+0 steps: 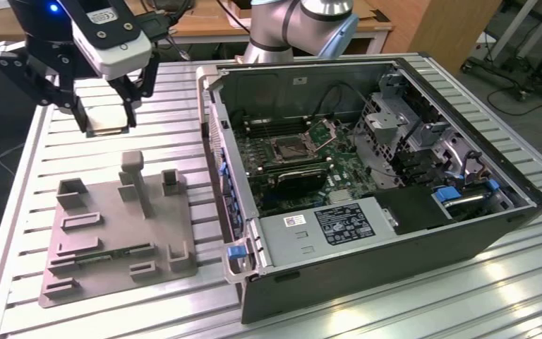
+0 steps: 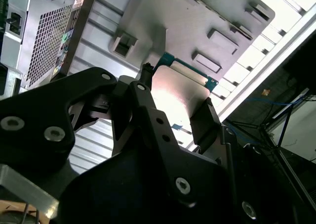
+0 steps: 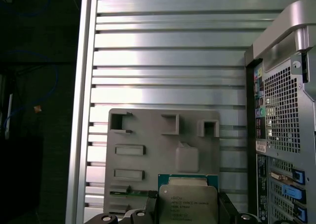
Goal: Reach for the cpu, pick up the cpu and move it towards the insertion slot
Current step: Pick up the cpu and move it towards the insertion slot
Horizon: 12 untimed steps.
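- A black two-fingered gripper [image 1: 109, 119] pinches the small, flat, square silver-topped cpu [image 1: 107, 127], with its fingers [image 2: 205, 117] pressed against opposite edges of the chip.
- The chip hangs clear of the ribbed aluminium table [image 1: 172, 106]. In the first wrist view it is above the grey moulded fixture plate [image 3: 153, 155].
- The square, metal-framed insertion slot [image 1: 291, 148] lies in the green motherboard [image 1: 346, 166] inside the open dark computer case [image 1: 365, 268]. It is well apart from the chip, toward the exterior view's right.
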Each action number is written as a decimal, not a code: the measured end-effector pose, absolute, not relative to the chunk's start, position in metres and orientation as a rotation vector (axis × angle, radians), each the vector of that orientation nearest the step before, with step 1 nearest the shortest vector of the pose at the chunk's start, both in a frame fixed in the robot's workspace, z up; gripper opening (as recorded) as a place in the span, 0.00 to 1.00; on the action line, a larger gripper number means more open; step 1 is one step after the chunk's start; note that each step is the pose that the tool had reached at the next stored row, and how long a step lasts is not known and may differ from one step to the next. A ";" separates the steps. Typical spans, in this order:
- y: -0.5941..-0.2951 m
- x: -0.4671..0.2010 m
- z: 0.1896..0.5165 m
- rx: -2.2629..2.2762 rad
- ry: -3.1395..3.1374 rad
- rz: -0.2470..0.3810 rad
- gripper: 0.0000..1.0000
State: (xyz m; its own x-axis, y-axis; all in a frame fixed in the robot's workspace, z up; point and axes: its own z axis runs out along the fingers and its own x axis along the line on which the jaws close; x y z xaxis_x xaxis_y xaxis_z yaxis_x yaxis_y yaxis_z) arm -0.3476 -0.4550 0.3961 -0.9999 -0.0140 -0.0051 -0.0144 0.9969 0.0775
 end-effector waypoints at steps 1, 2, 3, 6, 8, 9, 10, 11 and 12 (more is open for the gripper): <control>-0.455 -0.347 0.396 -0.022 3.135 0.122 0.55; -0.455 -0.347 0.396 -0.022 3.135 0.122 0.55; -0.455 -0.347 0.396 -0.022 3.134 0.122 0.55; -0.455 -0.346 0.396 -0.022 3.134 0.122 0.55; -0.455 -0.345 0.396 -0.022 3.135 0.122 0.55; -0.455 -0.345 0.396 -0.022 3.135 0.122 0.55; -0.455 -0.344 0.396 -0.022 3.135 0.122 0.55; -0.455 -0.344 0.396 -0.022 3.135 0.122 0.55; -0.455 -0.344 0.396 -0.022 3.135 0.122 0.55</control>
State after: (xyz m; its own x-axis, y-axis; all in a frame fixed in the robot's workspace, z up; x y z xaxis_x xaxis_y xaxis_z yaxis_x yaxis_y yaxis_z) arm -0.3437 -0.4550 0.3961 -0.9999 -0.0140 -0.0052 -0.0144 0.9969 0.0776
